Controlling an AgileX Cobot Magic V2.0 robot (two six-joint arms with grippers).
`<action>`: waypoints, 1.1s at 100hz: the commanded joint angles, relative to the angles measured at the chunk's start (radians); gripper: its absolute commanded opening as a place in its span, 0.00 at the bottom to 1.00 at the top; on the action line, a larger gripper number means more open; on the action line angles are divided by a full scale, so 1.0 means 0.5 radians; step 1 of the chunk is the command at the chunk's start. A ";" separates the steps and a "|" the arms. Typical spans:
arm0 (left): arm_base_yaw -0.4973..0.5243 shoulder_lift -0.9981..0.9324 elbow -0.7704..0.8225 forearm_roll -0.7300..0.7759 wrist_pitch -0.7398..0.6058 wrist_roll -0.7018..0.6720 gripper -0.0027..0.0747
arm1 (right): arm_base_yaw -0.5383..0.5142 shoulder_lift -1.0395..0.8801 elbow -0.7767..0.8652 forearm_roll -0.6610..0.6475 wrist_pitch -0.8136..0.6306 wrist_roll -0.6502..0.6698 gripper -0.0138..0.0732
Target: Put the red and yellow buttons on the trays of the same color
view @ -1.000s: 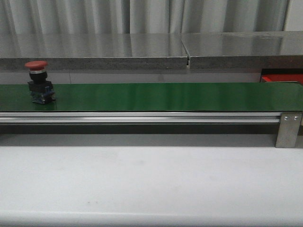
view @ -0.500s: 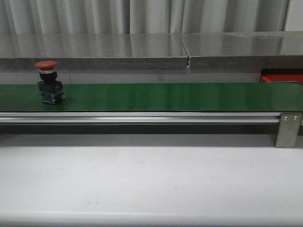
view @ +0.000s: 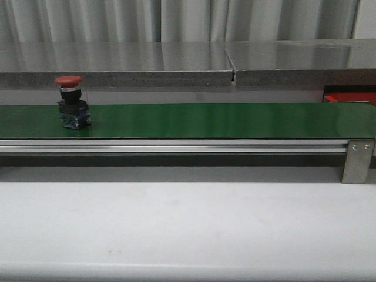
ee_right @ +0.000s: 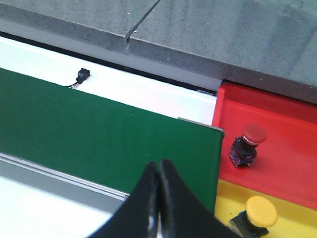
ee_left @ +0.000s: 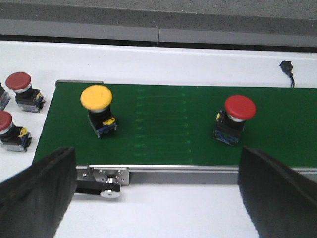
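The task looks partly done. In the right wrist view one red button [ee_right: 246, 145] already stands on the red tray [ee_right: 292, 129] and one yellow button [ee_right: 257, 214] sits on the yellow tray [ee_right: 225, 196] just beside it, both past the end of the green belt [ee_right: 99, 144]. Much is left: the left wrist view shows a yellow-capped button [ee_left: 98, 110] and a red-capped button [ee_left: 233, 119] standing upright on the belt, well apart, and two more red buttons [ee_left: 22, 91] wait on the white table beside the belt's other end. The left gripper [ee_left: 158, 193] hangs with its fingers spread wide, holding nothing; the right gripper [ee_right: 159, 171] has its fingertips pressed together, empty. Neither touches a button, so the next pickup is, I judge, not yet begun.
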 commanded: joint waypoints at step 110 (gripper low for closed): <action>-0.011 -0.686 0.458 -0.040 -0.179 -0.002 0.01 | 0.000 -0.022 -0.052 0.326 0.038 -0.008 0.88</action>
